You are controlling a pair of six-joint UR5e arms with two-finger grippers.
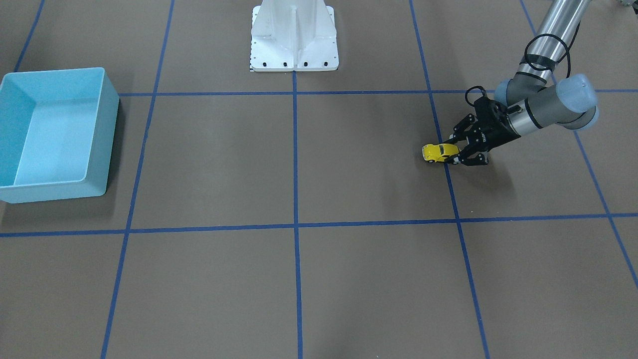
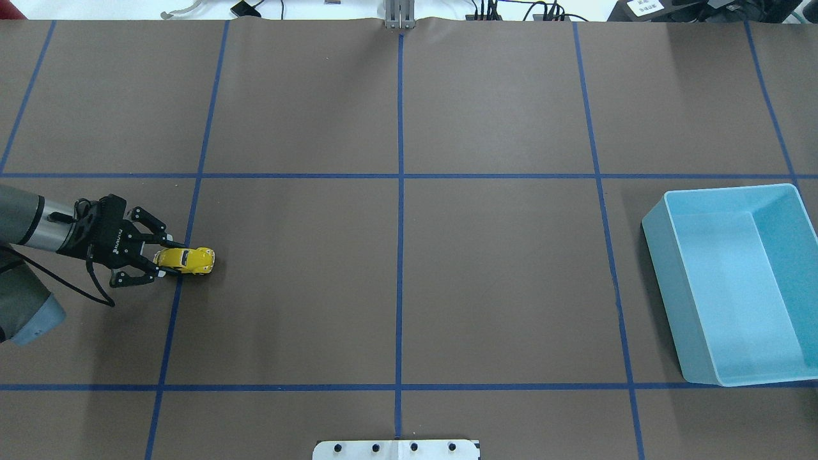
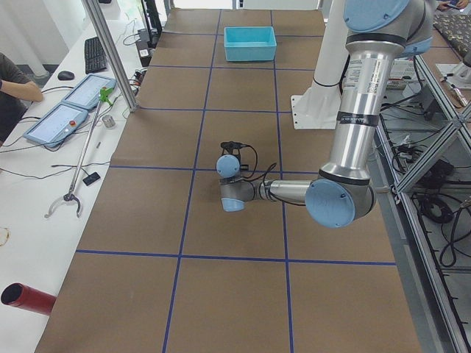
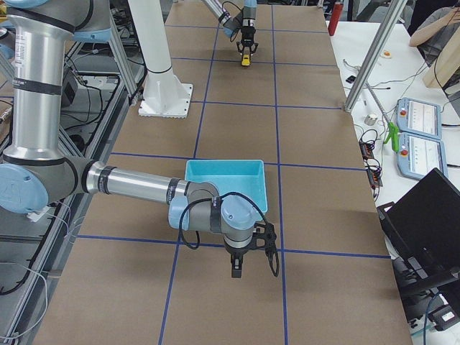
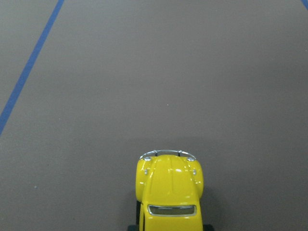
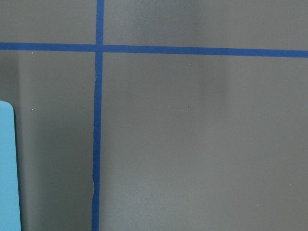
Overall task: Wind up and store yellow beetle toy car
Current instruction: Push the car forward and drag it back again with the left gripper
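The yellow beetle toy car [image 2: 186, 260] stands on its wheels on the brown table, on the robot's left side, nose pointing toward the table's middle. It also shows in the front-facing view [image 1: 438, 152] and fills the bottom of the left wrist view [image 5: 168, 192]. My left gripper [image 2: 167, 259] lies low and tilted, its jaws closed on the car's rear sides. In the front-facing view the left gripper [image 1: 456, 151] sits just behind the car. My right gripper [image 4: 236, 270] points down near the bin; I cannot tell whether it is open or shut.
The light blue bin [image 2: 661, 281] stands empty at the far right of the table, on the left in the front-facing view [image 1: 107, 139], with an edge in the right wrist view [image 6: 7, 168]. The white robot base [image 1: 294, 45] is at the table's middle edge. Blue tape lines grid the table.
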